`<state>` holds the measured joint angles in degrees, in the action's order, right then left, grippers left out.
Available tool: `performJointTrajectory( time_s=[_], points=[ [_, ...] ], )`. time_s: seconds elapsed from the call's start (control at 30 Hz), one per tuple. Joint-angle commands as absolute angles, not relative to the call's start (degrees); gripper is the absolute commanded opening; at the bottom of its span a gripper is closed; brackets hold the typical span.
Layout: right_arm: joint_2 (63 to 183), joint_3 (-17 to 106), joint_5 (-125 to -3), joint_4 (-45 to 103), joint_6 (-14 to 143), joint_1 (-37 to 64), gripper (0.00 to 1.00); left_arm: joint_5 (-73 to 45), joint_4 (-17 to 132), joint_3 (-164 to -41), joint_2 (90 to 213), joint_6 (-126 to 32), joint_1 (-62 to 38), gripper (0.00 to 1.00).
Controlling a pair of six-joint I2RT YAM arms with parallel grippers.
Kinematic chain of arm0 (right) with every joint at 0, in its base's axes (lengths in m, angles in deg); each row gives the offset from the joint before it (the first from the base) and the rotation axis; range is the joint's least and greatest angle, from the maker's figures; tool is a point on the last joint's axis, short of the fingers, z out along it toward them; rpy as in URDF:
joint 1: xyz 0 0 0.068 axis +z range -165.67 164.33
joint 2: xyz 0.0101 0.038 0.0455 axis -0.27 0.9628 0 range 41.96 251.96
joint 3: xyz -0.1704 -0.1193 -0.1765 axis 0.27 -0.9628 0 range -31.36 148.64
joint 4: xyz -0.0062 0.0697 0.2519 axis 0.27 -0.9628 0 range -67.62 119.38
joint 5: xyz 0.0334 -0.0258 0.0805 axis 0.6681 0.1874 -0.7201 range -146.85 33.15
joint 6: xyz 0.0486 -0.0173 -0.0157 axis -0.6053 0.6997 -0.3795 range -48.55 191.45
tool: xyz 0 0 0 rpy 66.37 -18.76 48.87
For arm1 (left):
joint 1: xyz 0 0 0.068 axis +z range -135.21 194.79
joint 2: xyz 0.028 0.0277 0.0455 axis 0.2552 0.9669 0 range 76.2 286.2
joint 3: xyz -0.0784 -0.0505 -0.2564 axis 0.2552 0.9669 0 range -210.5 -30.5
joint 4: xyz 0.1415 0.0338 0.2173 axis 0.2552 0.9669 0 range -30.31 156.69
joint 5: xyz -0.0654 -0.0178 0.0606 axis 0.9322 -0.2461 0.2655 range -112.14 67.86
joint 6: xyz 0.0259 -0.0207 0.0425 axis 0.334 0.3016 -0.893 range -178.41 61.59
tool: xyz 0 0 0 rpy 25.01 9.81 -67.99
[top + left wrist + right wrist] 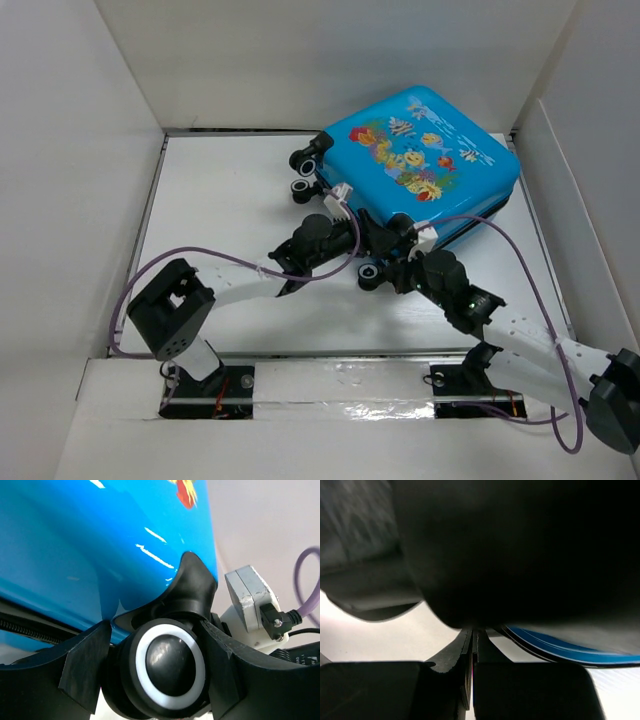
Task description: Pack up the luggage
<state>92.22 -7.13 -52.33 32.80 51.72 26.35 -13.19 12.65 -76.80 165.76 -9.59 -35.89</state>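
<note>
Closely, left hand (157,650) clamped on a wheel (167,666) of the luggage (90,555), right hand (472,650) pinched fully closed

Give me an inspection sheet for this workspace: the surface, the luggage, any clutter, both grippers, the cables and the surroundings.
Surface: white table, with the job's item at its far right.
Job's things: blue suitcase, closed, lying flat with the fish print up and its wheels towards the arms.
Clutter: nothing seen.
Grippers: the left gripper has a finger on either side of one wheel and seems to grip it. The right gripper is shut, close to the suitcase's near edge.
Cables: a purple cable loops off each arm; the right one arcs past the suitcase's near corner.
Surroundings: white walls on three sides.
</note>
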Motion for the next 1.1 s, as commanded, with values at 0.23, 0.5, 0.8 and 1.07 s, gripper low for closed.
performJointTrajectory(
  time_s=[0.23,0.5,0.8,1.07],
  points=[
    [92.9,-6.4,-61.1,43.9,50.1,27.2,0.00,-27.3,35.1,-79.2,151.7,-26.6,-29.3,0.81],
    [88.8,-7.5,-62.7,42.3,51.1,25.5,0.00,-20.5,35.4,-75.1,144.7,-22.0,-3.6,0.85],
    [91.3,-7.1,-66.2,42.8,52.2,24.9,0.00,-11.4,29.7,-84.9,158.4,-41.3,-0.8,0.84],
    [91.4,-7.5,-69.0,43.7,52.5,23.3,0.00,-5.8,39.7,-99.1,168.2,-50.9,-2.7,0.90]
  ],
)
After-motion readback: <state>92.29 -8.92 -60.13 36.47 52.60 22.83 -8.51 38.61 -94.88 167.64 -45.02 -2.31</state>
